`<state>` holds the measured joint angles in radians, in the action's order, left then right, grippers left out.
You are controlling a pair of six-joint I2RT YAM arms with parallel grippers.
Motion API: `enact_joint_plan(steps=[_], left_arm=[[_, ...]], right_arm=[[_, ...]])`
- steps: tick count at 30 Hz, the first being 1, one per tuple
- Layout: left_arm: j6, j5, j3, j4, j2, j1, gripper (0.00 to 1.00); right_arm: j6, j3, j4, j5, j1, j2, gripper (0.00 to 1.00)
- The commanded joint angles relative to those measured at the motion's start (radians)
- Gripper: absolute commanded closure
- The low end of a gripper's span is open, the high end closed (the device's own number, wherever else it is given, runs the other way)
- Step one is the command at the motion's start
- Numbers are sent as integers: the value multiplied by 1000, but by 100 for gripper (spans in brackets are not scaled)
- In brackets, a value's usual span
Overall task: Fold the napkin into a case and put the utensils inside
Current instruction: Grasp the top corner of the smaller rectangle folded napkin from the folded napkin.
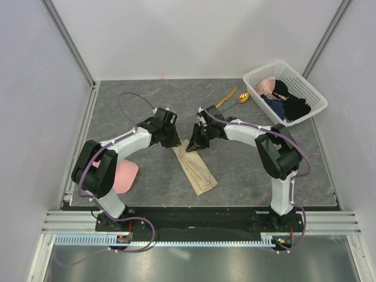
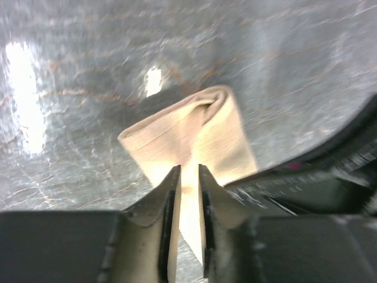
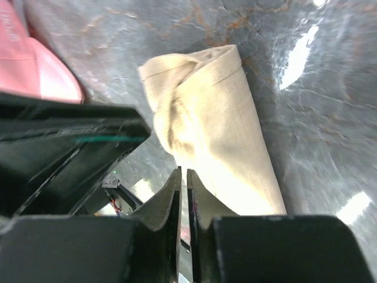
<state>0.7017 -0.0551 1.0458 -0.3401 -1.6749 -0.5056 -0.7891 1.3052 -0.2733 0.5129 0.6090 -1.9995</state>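
Robot lab test cell — white panel walls (image 1: 194,35) on aluminium framing (image 1: 69,44), grey marbled tabletop (image 1: 147,94), left arm (image 1: 126,141) and right arm (image 1: 247,132) bolted to a black base rail (image 1: 194,214) — slotted cable duct (image 1: 194,239) along the front.

Nothing legible; faint marks on the pink cap (image 3: 41,76) are too blurred

napkin's (image 1: 197,170) far end visible, pink cap (image 1: 125,176) half covered
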Motion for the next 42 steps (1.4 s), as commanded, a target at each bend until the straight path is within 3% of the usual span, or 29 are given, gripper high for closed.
enact_joint_plan(steps=[1,5,11,27,31,33,38,42], left_arm=[[-34,11,40,-36,52,6,69],[-65,1,75,-60,12,6,64],[-122,1,134,-79,-65,4,65],[-123,-6,183,-94,-134,-21,79],[-91,23,200,-151,-42,-19,67],[-81,21,191,-189,1,-16,65],[24,-72,42,-200,160,-17,69],[171,-242,-175,-67,239,-22,73]], right_arm=[[79,5,-66,-33,-17,65,86],[50,68,-54,-19,-23,7,86],[-10,155,5,19,-34,-91,91],[-124,195,135,91,-35,-220,96],[-43,142,50,87,-48,-131,93],[26,85,-3,78,-57,-52,92],[213,25,-231,21,-52,90,77],[352,29,-416,-98,10,171,64]])
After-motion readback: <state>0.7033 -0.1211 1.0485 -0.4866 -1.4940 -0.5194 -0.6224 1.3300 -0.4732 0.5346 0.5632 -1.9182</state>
